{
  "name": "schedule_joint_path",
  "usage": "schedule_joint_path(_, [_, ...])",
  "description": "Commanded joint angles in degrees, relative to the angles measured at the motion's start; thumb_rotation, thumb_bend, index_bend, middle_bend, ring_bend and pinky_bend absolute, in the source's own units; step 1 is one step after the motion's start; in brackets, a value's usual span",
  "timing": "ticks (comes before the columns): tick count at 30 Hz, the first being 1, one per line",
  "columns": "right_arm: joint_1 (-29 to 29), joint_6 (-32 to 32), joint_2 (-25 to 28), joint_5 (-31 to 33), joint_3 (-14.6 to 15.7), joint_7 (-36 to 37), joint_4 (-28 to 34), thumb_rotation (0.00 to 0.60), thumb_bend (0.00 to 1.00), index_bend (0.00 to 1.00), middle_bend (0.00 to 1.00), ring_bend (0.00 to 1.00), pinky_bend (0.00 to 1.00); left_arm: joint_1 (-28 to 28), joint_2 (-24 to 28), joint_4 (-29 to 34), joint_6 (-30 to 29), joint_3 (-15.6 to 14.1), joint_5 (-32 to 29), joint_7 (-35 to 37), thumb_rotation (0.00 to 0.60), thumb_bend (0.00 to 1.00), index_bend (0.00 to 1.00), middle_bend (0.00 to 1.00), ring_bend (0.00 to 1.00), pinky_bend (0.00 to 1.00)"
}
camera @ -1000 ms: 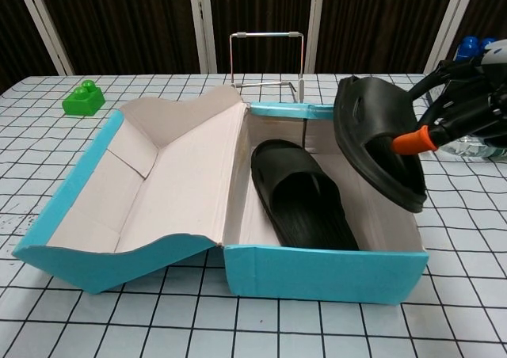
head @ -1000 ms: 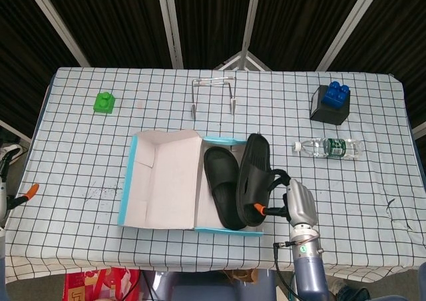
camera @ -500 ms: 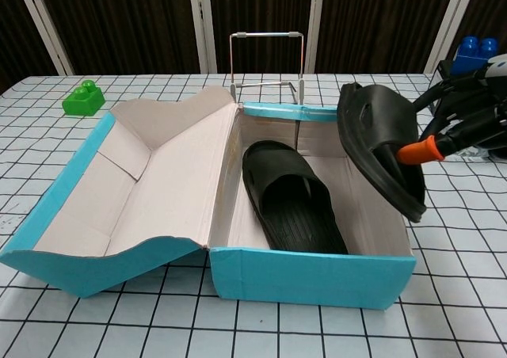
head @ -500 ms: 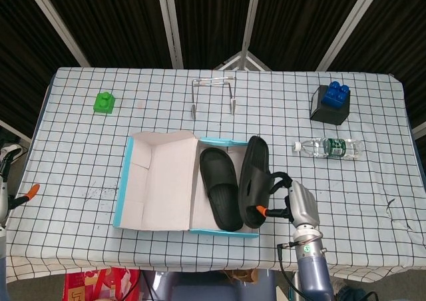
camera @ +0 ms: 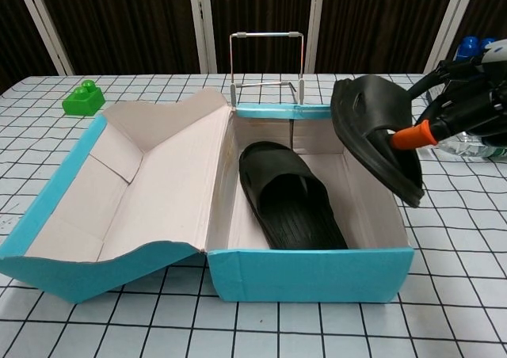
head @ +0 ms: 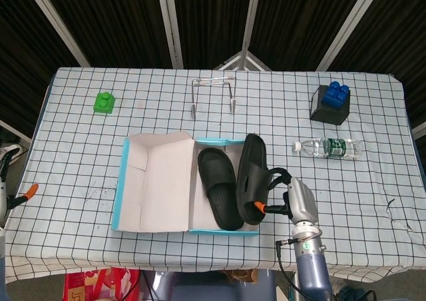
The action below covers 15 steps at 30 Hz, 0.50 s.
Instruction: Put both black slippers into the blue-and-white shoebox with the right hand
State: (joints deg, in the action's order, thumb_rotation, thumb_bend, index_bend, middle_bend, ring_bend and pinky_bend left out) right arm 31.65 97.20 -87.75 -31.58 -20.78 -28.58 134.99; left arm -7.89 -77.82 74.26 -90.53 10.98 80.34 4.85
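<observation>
Shoebox (head: 219,230) sits lower centre of the head view on the checked counter (head: 80,154), lid flap (head: 156,181) open to the left; bare floor shows in the right half of the box. First slipper (head: 218,196) lies flat inside, sole down, ribbed footbed visible. Second slipper (camera: 372,136), plain black, is tilted on edge over the right wall, pinched by the right hand (camera: 467,97). No readable writing. Left hand (head: 5,181) at left edge, state cannot be told

Shoebox (head: 160,184) on checked table (head: 80,154)
</observation>
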Motion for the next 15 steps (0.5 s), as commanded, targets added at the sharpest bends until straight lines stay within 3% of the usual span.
schedule_joint_path(1, [-0.1, 0.2, -0.2, -0.3, -0.4, 0.1, 0.0, 0.600, 0.58, 0.83, 0.48, 1.00, 1.00, 0.0, 0.1, 0.0, 0.0, 0.0, -0.1, 0.1, 0.600, 0.23, 0.19, 0.00, 0.00, 0.12])
schedule_joint_path(15, [-1.3, -0.5, 0.8, -1.3, -2.4, 2.4, 0.0, 0.600, 0.58, 0.83, 0.48, 1.00, 1.00, -0.1, -0.1, 0.1, 0.1, -0.2, 0.2, -0.5, 0.600, 0.23, 0.19, 0.00, 0.00, 0.12])
